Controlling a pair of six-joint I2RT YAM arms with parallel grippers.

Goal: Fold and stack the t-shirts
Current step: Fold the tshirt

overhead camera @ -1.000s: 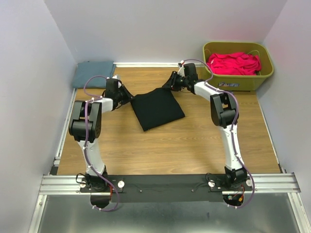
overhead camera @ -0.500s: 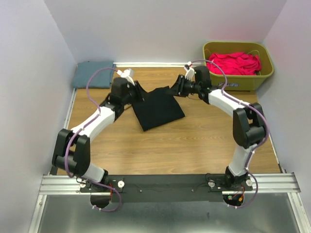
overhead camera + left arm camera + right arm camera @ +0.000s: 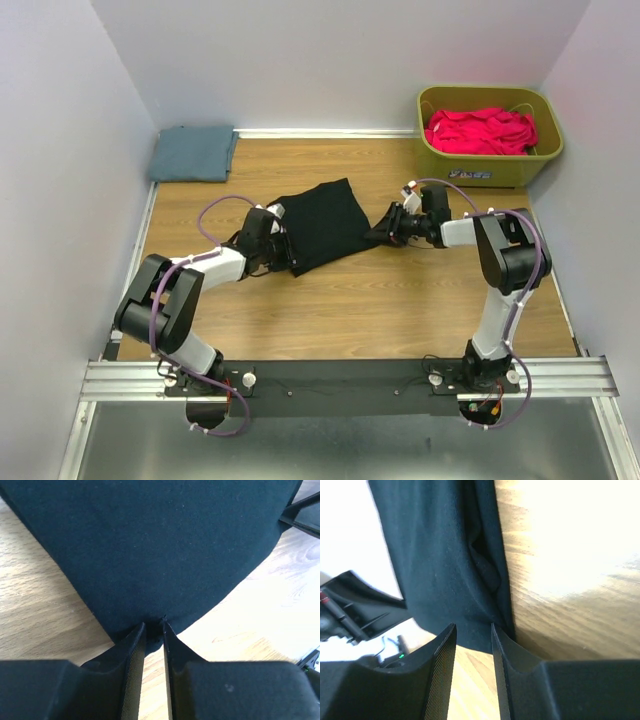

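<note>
A folded black t-shirt (image 3: 318, 222) lies on the wooden table (image 3: 400, 300) in the middle. My left gripper (image 3: 281, 250) is low at its near left corner. In the left wrist view the fingers (image 3: 154, 625) are nearly together and pinch the puckered edge of the shirt (image 3: 150, 545). My right gripper (image 3: 384, 233) is low at the shirt's right corner. In the right wrist view its jaws (image 3: 472, 626) stand apart, with the shirt's edge (image 3: 435, 555) between the tips. A folded blue t-shirt (image 3: 193, 153) lies at the back left.
A green basket (image 3: 545, 150) holding red t-shirts (image 3: 480, 130) stands at the back right. Walls close in the table on the left, back and right. Bare wood lies in front of the black shirt.
Both arms have left the shirt's far corners, swung up and come down low. The left gripper is now at the near left corner, the right at the right corner.
</note>
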